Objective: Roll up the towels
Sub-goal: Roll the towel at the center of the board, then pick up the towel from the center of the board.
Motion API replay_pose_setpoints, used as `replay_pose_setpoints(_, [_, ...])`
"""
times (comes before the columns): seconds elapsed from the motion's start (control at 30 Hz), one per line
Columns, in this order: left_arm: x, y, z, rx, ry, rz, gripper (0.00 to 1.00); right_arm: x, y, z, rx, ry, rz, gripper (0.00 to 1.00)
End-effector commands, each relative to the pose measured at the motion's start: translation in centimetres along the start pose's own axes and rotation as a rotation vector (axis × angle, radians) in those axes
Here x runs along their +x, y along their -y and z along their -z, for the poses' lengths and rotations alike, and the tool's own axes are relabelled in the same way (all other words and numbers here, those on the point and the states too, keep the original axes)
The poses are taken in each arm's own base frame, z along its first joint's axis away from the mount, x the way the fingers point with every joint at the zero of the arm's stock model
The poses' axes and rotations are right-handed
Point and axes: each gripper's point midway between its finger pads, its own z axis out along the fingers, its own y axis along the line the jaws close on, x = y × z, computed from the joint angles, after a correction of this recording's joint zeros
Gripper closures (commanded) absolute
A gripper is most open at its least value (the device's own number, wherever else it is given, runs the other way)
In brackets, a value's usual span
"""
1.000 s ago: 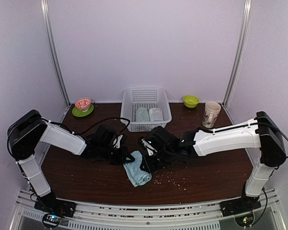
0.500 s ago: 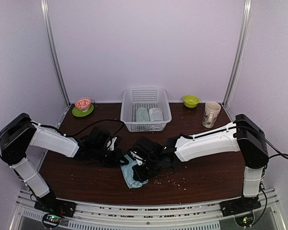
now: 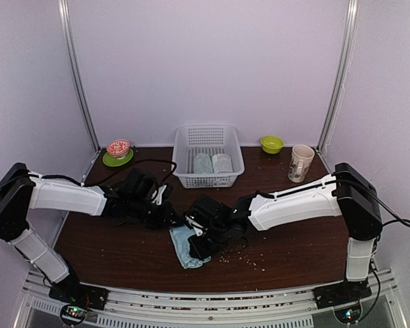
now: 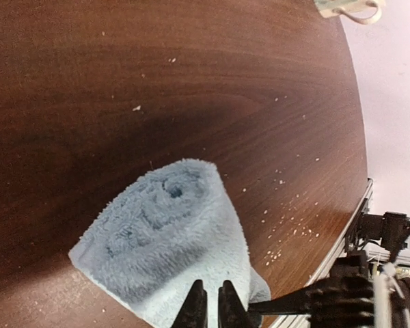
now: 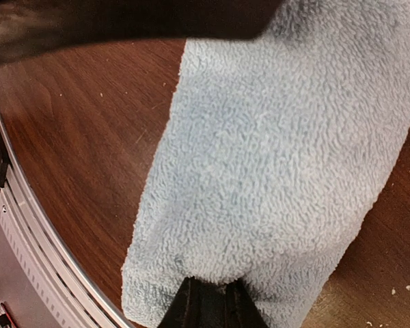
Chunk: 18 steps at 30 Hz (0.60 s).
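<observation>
A rolled light blue towel [image 3: 184, 247] lies on the brown table near the front, its spiral end [image 4: 172, 190] facing the left wrist camera. My right gripper [image 3: 199, 240] is part open on the roll's right side, and cloth bulges over its fingertips [image 5: 212, 301]. My left gripper [image 3: 169, 217] hovers at the towel's rear-left edge. Its fingers [image 4: 196, 305] stand almost together, with a thin slit and no cloth between them. Two more rolled towels, a pale green one [image 3: 203, 163] and a greyish-white one [image 3: 222, 162], lie in the white basket [image 3: 208, 180].
A green plate with a red bowl [image 3: 117, 152] sits at the back left. A green bowl [image 3: 272, 143] and a mug [image 3: 301, 162] stand at the back right. Crumbs [image 3: 247, 256] dot the table right of the towel. The metal rail [image 3: 212, 301] runs along the front edge.
The right gripper has dragged the blue towel a little left and toward the front. The left gripper has drawn back to the rear-left, and its fingers have parted by a sliver.
</observation>
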Motion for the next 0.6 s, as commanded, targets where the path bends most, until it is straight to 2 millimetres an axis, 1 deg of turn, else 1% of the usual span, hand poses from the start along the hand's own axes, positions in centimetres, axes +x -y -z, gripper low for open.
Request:
replay_pose_setpoints(0.0, [-0.4,0.4,-2.2,0.044,-0.033,-0.002,0.94,4.6,2.6,-1.8,0.093,-0.133,-0.001,0.84])
replay_pose_setpoints(0.07, [-0.4,-0.3,-3.3,0.028,-0.049,-0.004,0.95,4.5,2.4,-1.6,0.087,-0.130,0.003,0.83])
replay_pose_setpoints(0.1, [-0.4,-0.9,-3.8,0.005,-0.057,0.001,0.97,4.5,2.3,-1.5,0.085,-0.129,0.005,0.82])
replay_pose_setpoints(0.13, [-0.4,-1.5,-4.2,-0.014,-0.060,0.007,0.98,4.3,2.2,-1.2,0.081,-0.126,0.009,0.81])
replay_pose_setpoints(0.2, [0.0,-3.0,-4.7,-0.055,-0.064,0.028,1.00,3.8,1.8,-0.2,0.069,-0.108,0.013,0.74])
replay_pose_setpoints(0.3, [0.9,-4.7,-4.8,-0.102,-0.069,0.048,1.00,2.8,1.2,1.7,0.049,-0.075,0.008,0.62])
replay_pose_setpoints(0.43, [2.2,-5.8,-4.8,-0.113,-0.081,0.066,1.00,0.6,1.4,4.1,-0.001,-0.003,-0.055,0.49])
replay_pose_setpoints(0.5, [2.7,-6.4,-4.7,-0.125,-0.085,0.068,1.00,-0.6,2.1,4.7,-0.013,0.035,-0.101,0.44])
replay_pose_setpoints(0.57, [2.9,-6.7,-4.5,-0.134,-0.080,0.066,1.00,-1.8,2.7,4.8,-0.040,0.065,-0.154,0.39])
